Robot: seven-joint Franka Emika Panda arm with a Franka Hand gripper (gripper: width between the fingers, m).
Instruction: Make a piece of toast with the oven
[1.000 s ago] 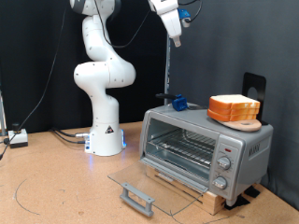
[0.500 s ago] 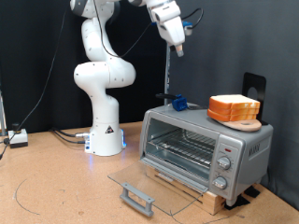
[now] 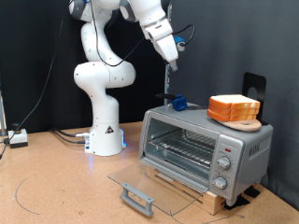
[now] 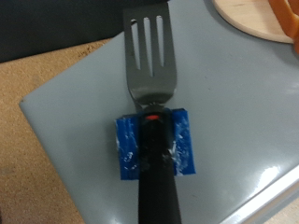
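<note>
Well, going by the exterior view:

1. Robot base [image 3: 103, 131] stands at the left, on the table [image 3: 47, 187].
2. Glass door [image 3: 140, 179] of the oven [image 3: 201, 145] lies dropped flat, well open. The wire rack [image 3: 182, 149] looks bare.
3. Gripper [image 3: 172, 62] hangs high above the oven's left end. I cannot tell whether it is spread or closed, since no view shows the gap between its fingers.
4. Spatula [image 4: 149, 65] lies on the oven roof straight below it, with blue tape [image 4: 154, 142] round its handle.
5. A piece of toast is not set apart. The only bread showing is the stack of slices [image 3: 234, 107] on a wooden board [image 3: 245, 123], further right.

Risks, as I judge them:
- A skewed descent could knock the spatula off the roof.
- The low door could catch the arm.
</note>
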